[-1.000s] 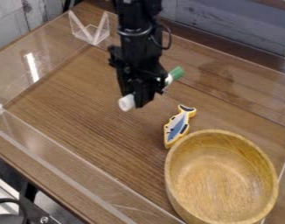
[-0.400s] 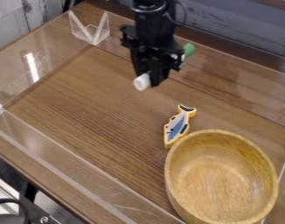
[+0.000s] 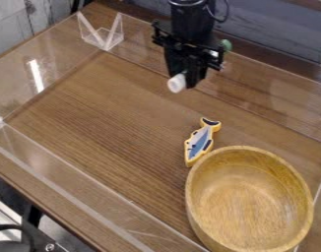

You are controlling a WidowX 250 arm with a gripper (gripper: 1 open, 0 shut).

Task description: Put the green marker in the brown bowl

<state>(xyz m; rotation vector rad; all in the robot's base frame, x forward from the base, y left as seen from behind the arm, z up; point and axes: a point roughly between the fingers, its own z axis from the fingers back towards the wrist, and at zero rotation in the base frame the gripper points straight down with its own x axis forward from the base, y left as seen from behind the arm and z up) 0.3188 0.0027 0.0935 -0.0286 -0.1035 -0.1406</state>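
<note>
We see the pincer [image 3: 192, 71] pointing straight down, clamped shut on the green marker [image 3: 199, 65], which it carries clear above the worktop [image 3: 97, 113]. The marker lies slanted across the fingers: its white cap end pokes out down and to the left of the pincer, its green end shows up and to the right of it. Most of the barrel is hidden behind the black fingers. The brown bowl [image 3: 250, 202] sits well apart from the pincer, lower and to the right, toward the near edge of the worktop, upright; we see nothing inside it. A small blue-and-yellow fish toy [image 3: 200, 139] lies flat on the wood between the pincer and the bowl, below and a bit right of the pincer, just beside the bowl's rim; we cannot tell if it touches it. A clear plastic stand [image 3: 100, 31] is up and to the left of the pincer, near the back edge.
</note>
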